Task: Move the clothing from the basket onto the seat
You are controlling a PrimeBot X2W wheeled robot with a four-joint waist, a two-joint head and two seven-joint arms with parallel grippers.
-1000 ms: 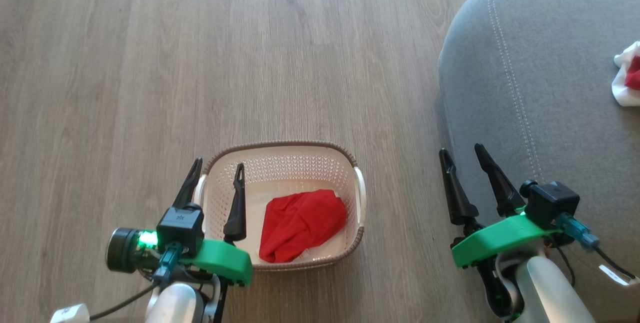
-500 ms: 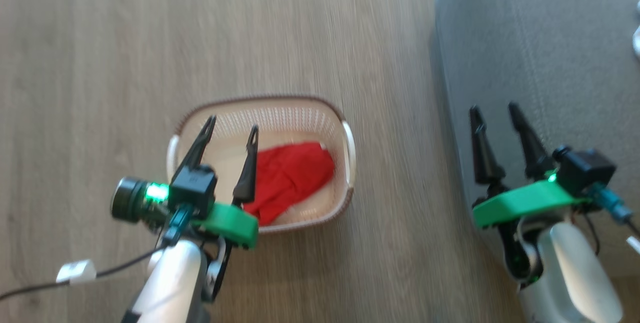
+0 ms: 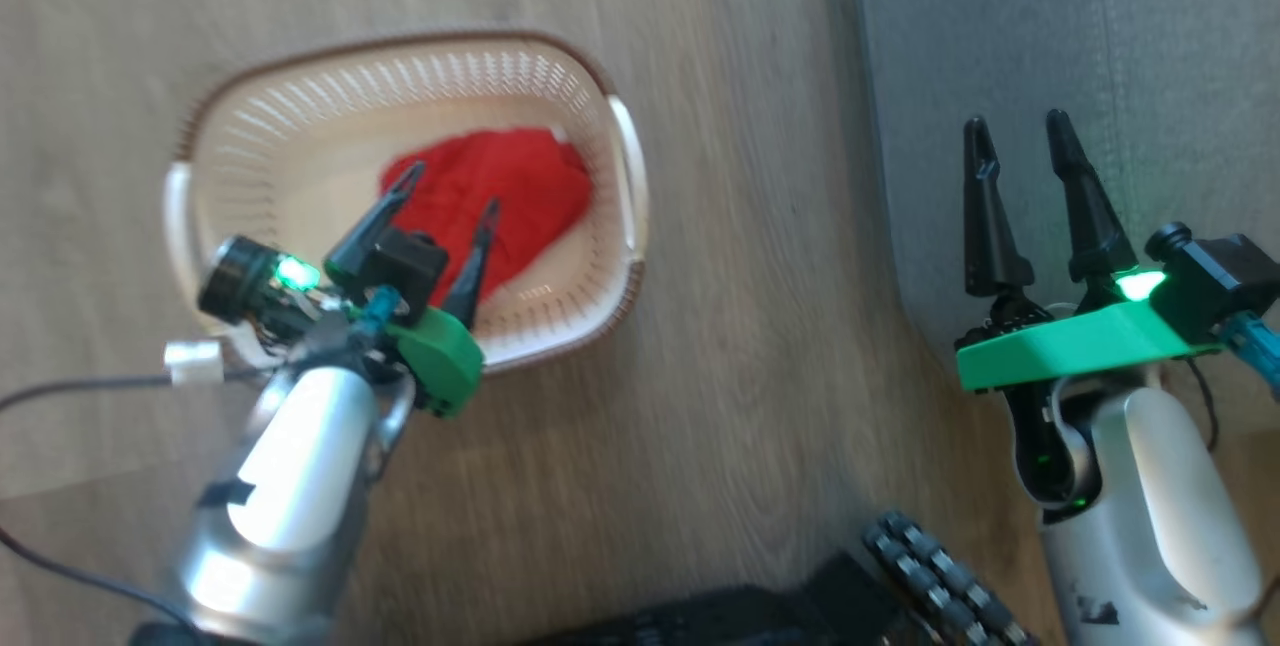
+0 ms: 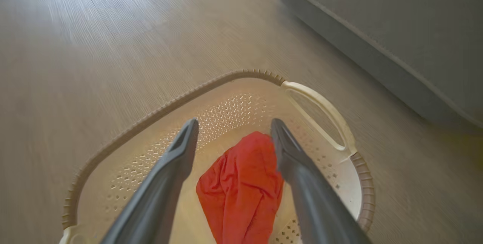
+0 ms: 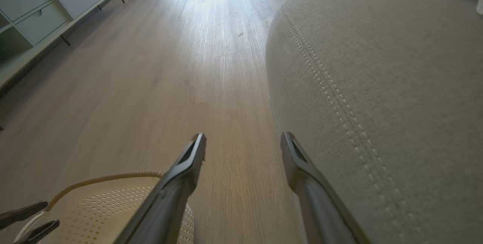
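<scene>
One piece of red clothing (image 3: 510,181) lies crumpled in the cream basket (image 3: 400,51) on the wooden floor. My left gripper (image 3: 452,188) hangs open just above it, with one finger on each side of the red heap. In the left wrist view the clothing (image 4: 241,183) shows between the two fingers of the left gripper (image 4: 234,123), inside the basket (image 4: 158,111). At the grey seat's (image 3: 1100,46) front edge my right gripper (image 3: 1016,123) stands open and holds nothing. The right wrist view shows the right gripper (image 5: 243,138) beside the seat (image 5: 377,66) and the basket's rim (image 5: 113,178).
Wooden floor (image 3: 760,326) separates the basket from the seat. My dark base (image 3: 800,606) sits at the head view's bottom edge. A pale low cabinet with drawers (image 5: 37,13) stands far off along the left wall.
The head camera has tilted down, so the whole picture has shifted. My left gripper has gone down into the basket, over the red clothing. Both grippers stay open.
</scene>
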